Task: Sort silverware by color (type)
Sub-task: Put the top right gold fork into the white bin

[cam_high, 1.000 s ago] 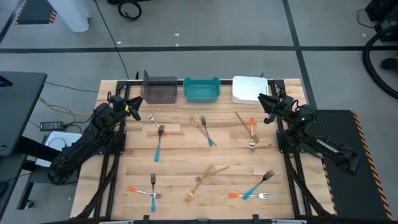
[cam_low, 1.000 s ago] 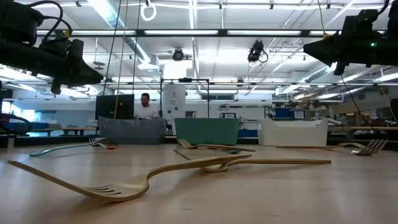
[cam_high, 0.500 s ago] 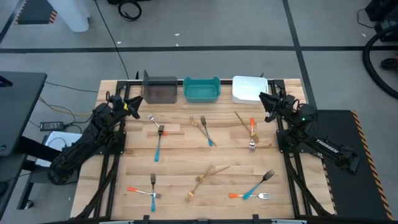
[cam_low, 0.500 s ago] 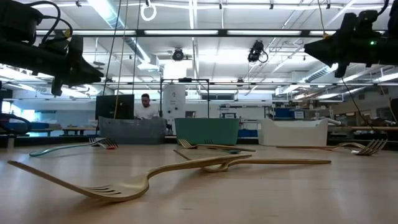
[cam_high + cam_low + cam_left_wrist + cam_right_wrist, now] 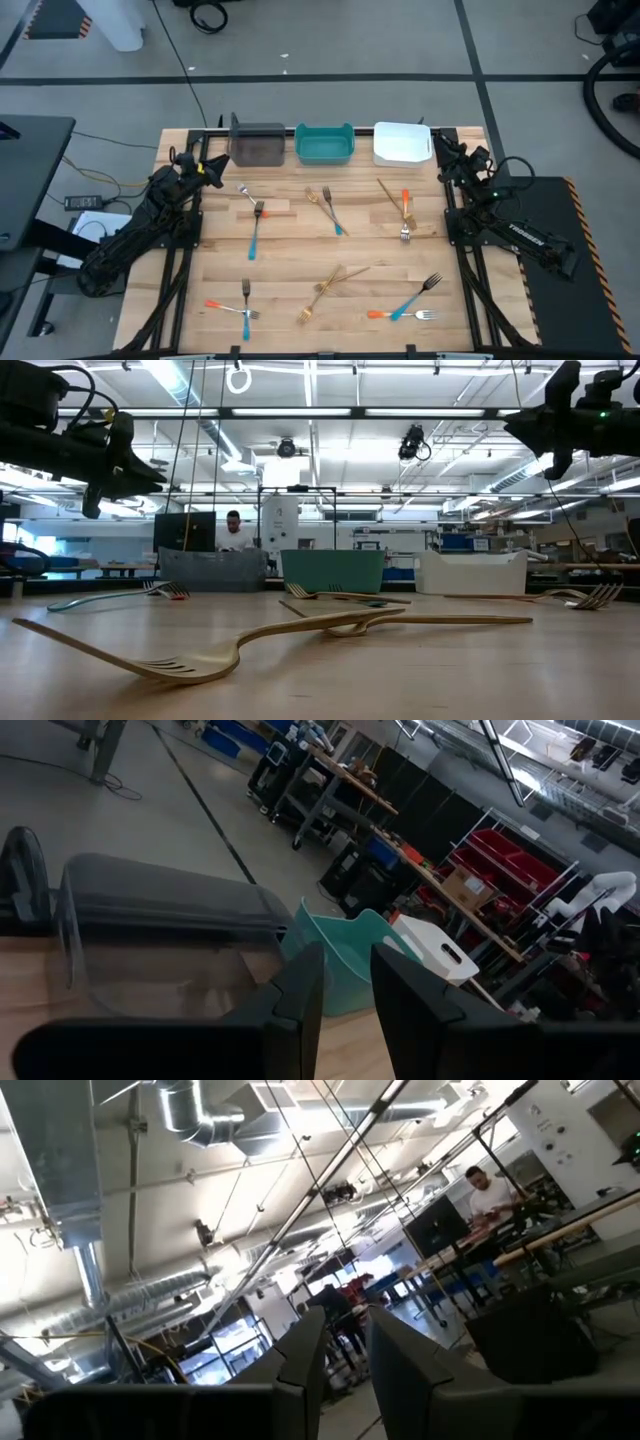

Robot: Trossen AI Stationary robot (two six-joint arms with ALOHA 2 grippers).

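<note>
Dark right hand (image 5: pixel 446 152) has pulled back beside the white bin (image 5: pixel 402 143) — fingers slightly apart, empty, as on the left hand (image 5: pixel 217 176).

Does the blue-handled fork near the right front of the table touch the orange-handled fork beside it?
Touching. The high view shows the blue-handled fork lying diagonally across the orange-handled fork, their handles crossing with no gap between them.

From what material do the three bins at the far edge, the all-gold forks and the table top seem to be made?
Grey bin: probably translucent smoky plastic; the left wrist view shows light through its walls.
Teal bin: likely opaque moulded plastic, slightly glossy.
White bin: likely opaque plastic, matte.
Gold forks: thin, yellowish sheen; metal or coated plastic, unclear.
Table top: pale wood, with plank seams and grain.
</note>
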